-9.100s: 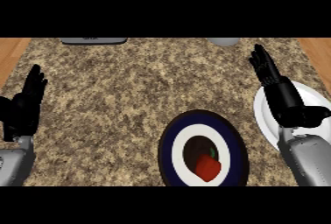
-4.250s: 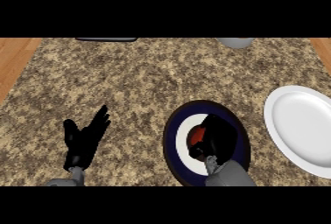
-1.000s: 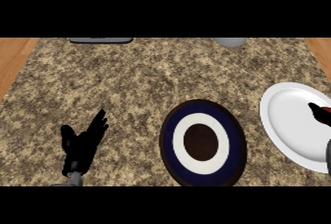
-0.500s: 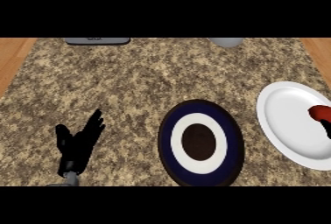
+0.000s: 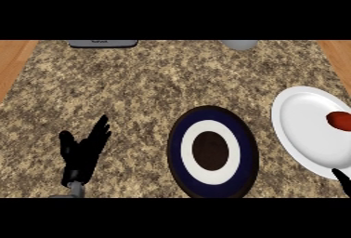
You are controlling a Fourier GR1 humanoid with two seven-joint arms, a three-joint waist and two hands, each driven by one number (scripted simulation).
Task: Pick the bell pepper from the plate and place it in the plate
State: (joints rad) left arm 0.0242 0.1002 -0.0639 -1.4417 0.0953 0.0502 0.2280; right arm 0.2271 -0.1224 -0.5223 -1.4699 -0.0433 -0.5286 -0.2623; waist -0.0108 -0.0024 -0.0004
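A red bell pepper (image 5: 339,120) lies on the white plate (image 5: 305,135) at the right edge, apart from any hand. Left of it sits a dark blue plate (image 5: 212,151) with a white ring and brown centre, holding nothing. My left hand (image 5: 82,154) rests open at the lower left, fingers straight and pointing up. Only a black fingertip of my right hand (image 5: 342,180) shows at the lower right corner, below the pepper; I cannot see how its fingers stand.
The speckled stone counter (image 5: 137,88) spans the view, with wooden strips at both sides. A grey flat object (image 5: 103,43) lies at the far left edge and a grey round object (image 5: 238,44) at the far middle-right.
The pepper, which my right hand was holding over the white plate, now lies free on it. My right hand has drawn down and out toward the lower right corner.
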